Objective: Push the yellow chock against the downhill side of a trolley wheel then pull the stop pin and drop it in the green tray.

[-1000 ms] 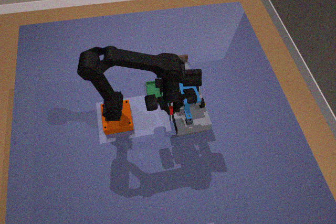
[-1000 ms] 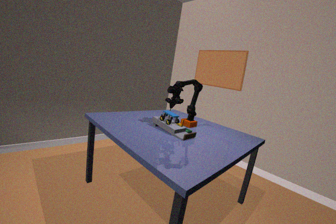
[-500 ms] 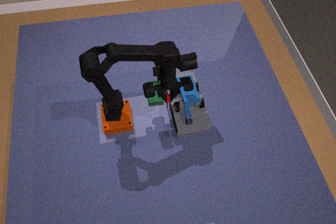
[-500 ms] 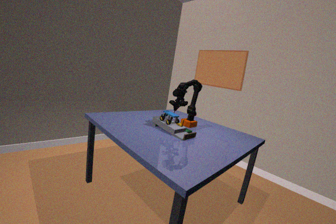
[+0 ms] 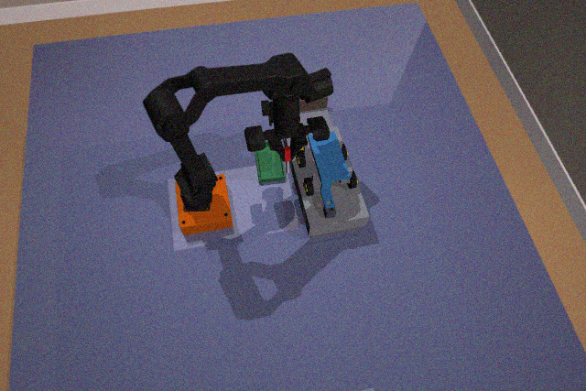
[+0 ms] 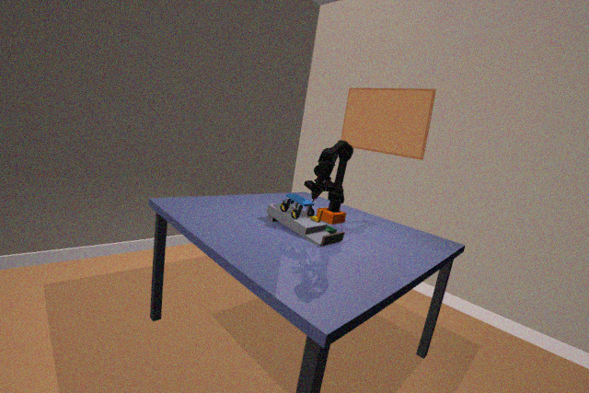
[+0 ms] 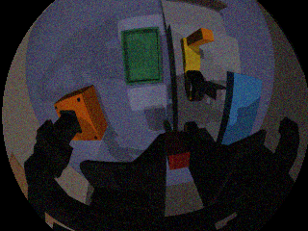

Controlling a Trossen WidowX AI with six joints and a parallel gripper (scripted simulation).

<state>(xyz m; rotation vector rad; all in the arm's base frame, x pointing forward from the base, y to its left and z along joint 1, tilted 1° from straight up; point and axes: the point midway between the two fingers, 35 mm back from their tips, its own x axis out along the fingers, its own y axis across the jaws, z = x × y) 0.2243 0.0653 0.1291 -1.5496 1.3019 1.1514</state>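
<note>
My gripper (image 5: pixel 287 146) (image 7: pixel 170 137) is shut on the red-headed stop pin (image 5: pixel 287 154) (image 7: pixel 179 161), which is out of the ramp. It holds the pin in the air, near the tray's right side in the top view. The green tray (image 5: pixel 270 164) (image 7: pixel 142 55) looks empty. The blue trolley (image 5: pixel 329 157) (image 6: pixel 299 199) (image 7: pixel 244 108) stands on the ramp (image 5: pixel 338 221) (image 6: pixel 304 225). The yellow chock (image 7: pixel 192 55), with its orange handle, sits at the downhill side of a tray-side wheel (image 7: pixel 193 86). They look in contact, but the black base is hard to make out.
The orange arm base (image 5: pixel 215 216) (image 6: pixel 331 215) (image 7: pixel 87 113) stands on the other side of the tray from the ramp. A brown end board (image 5: pixel 314 103) (image 6: pixel 332 237) stands at the ramp's downhill end. The ramp's raised edge lies between tray and trolley.
</note>
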